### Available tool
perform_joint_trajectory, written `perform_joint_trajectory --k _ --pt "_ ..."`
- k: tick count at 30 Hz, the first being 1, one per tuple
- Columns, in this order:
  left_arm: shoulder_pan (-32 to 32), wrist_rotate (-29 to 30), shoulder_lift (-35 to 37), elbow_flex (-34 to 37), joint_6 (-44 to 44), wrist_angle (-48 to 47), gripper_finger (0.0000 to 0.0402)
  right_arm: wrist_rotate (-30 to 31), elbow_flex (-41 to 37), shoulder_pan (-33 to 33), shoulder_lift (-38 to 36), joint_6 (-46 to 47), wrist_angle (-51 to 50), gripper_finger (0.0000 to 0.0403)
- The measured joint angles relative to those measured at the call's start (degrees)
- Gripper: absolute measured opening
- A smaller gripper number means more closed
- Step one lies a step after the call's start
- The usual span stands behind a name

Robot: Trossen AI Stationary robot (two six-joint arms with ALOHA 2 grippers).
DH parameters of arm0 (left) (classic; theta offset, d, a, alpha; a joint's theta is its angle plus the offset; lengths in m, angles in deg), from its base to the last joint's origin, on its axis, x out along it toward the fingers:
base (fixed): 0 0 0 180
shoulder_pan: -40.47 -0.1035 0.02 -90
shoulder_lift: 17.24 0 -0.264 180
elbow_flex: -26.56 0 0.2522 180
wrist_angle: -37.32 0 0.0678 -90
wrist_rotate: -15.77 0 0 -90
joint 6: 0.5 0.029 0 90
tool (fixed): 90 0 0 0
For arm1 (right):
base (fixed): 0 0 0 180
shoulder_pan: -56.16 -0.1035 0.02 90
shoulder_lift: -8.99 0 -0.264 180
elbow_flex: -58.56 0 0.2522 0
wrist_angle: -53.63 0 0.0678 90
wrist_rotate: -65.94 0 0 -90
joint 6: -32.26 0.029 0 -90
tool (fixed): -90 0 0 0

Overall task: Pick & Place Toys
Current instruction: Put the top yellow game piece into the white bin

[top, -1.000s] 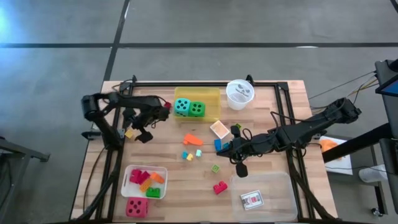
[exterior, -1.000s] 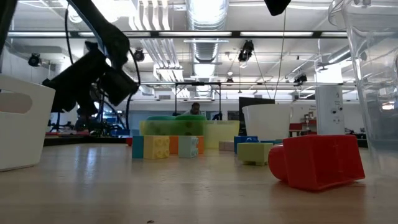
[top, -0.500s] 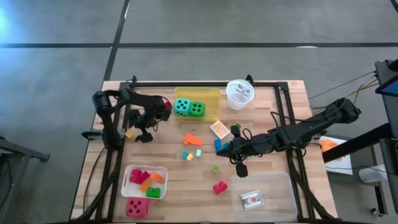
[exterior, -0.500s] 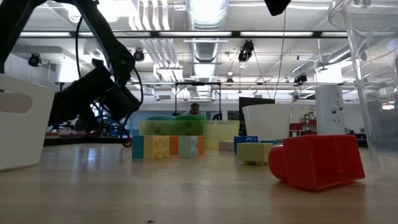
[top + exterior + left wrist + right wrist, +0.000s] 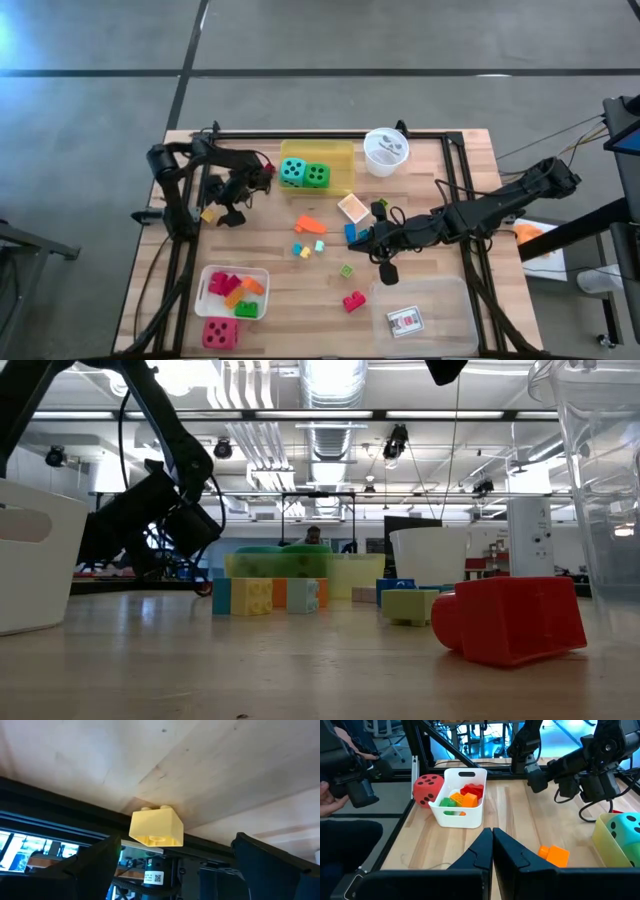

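While both arms were seen over the desk [image 5: 420, 165], the scene was recorded as follows.

Left gripper: the left gripper [image 5: 225, 205] was held near the desk's left edge with its fingers [image 5: 95, 865] spread wide and nothing between them; it was pointed at a yellow block.
Yellow block: the yellow block [image 5: 156, 826] was seen lying at the desk's left edge, just beyond the spread fingers and not touched by them; it is marked in the high view as well [image 5: 208, 214].
Right gripper: the right gripper [image 5: 358, 240] was stretched high over the middle of the desk, its fingers [image 5: 485, 851] pressed together on nothing.
Dice: the teal die [image 5: 293, 171] and the green die [image 5: 316, 176] were kept side by side in the yellow tray [image 5: 340, 153]; the red die [image 5: 220, 332] was set on the desk just beside the white tray [image 5: 205, 281].
White tray contents: red, orange and green blocks [image 5: 236, 292] were held in it.
Loose blocks: an orange block [image 5: 309, 224], a small green block [image 5: 346, 271] and a red block [image 5: 353, 301] were left scattered mid-desk.
Card: a playing card [image 5: 404, 320] was laid in the clear tray [image 5: 455, 300].
White cup: the white cup [image 5: 385, 150] was placed beside the yellow tray.
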Motion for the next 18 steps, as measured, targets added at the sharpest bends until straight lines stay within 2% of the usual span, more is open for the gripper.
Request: perform_joint_trajectory --k 6,11,18 --pt "-0.5 -0.2 -0.3 0.3 -0.5 -0.1 0.0374 0.0 0.0 0.0 0.0 0.0 0.0 0.0009" --pt "-0.8 -3.1 -3.4 0.5 0.3 -0.2 0.037 0.0 0.0 0.0 0.0 0.0 0.0 0.0009" --pt "-1.0 -5.3 -5.2 0.5 1.6 -0.2 0.0342 0.0 0.0 0.0 0.0 0.0 0.0 0.0009"
